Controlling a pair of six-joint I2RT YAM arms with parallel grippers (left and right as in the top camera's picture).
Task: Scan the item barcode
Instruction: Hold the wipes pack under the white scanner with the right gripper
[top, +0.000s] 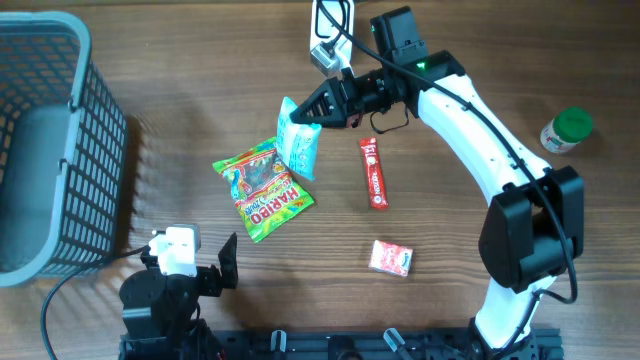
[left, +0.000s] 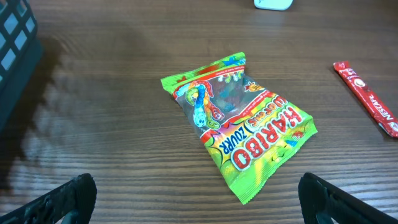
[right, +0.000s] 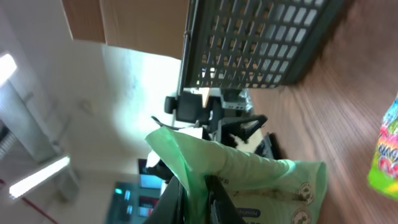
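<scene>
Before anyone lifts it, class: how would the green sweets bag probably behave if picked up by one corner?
The sweets bag lies flat and crinkled, so it probably flops and sags. Its glossy film may slip in a pinch. Sweets seen through its window would likely slide downward.

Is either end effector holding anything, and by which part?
The right end effector pinches the pale teal packet by one end; the left end effector is open, empty.
</scene>
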